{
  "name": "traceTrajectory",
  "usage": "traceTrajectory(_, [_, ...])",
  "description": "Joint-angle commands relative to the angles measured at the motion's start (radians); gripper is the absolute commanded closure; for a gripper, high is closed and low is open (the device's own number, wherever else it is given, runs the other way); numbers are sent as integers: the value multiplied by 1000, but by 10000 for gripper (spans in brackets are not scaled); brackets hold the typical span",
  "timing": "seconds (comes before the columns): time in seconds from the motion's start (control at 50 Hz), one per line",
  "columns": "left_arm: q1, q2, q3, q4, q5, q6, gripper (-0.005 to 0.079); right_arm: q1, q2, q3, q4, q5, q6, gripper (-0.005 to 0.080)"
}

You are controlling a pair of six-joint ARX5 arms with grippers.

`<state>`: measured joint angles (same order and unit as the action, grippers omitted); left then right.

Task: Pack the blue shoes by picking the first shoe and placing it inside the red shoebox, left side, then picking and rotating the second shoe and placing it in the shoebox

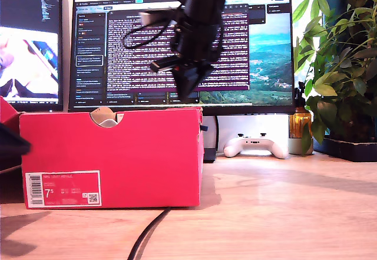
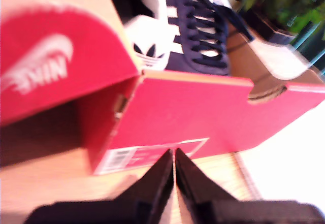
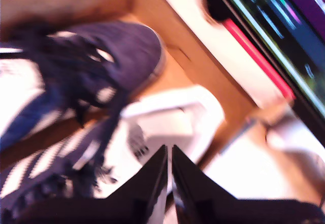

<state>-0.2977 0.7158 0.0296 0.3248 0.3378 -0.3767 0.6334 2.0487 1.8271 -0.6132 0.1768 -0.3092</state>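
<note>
Behind the pale wooden counter (image 1: 283, 207) glow two monitors, with a white game controller (image 1: 254, 145) and a leafy plant (image 1: 341, 65) toward the exterior view's right. On the counter stands the red shoebox (image 1: 112, 154), label facing the camera. Both blue shoes (image 3: 101, 132) appear to lie inside it, side by side and pointing opposite ways, one toe (image 3: 132, 51) next to the other's white heel (image 3: 172, 117). My second claw (image 3: 169, 183) hangs above the box with its fingers pressed together and empty; in the exterior view it is the arm (image 1: 197, 36) in front of the monitor. My first claw (image 2: 174, 183) sits low outside the box's labelled wall, fingers also together, holding nothing. Packing looks essentially complete. My worry is a careless retreat: the low claw could nudge the box, or the high one could snag the loose dark laces (image 2: 213, 36)
</note>
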Motion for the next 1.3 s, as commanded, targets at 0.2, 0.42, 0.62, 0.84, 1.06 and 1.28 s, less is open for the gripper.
traceTrajectory(0.2, [16,-259,-11,-292,-110,72,764,-4,-72,13,-42,-80,55,755])
traceTrajectory(0.42, [73,-403,-11,-419,-130,99,764,-41,-109,-12,-87,-81,107,755])
traceTrajectory(0.62, [132,-476,-11,-474,-137,105,764,-107,-195,-135,-71,-81,131,755])
traceTrajectory(0.84, [143,-515,-11,-501,-150,124,764,-188,-378,-358,24,-62,185,755])
traceTrajectory(1.06, [143,-515,-11,-505,-182,134,764,-282,-586,-575,72,-12,236,755])
traceTrajectory(1.28, [143,-515,-11,-511,-210,156,764,-392,-766,-732,108,21,229,755])
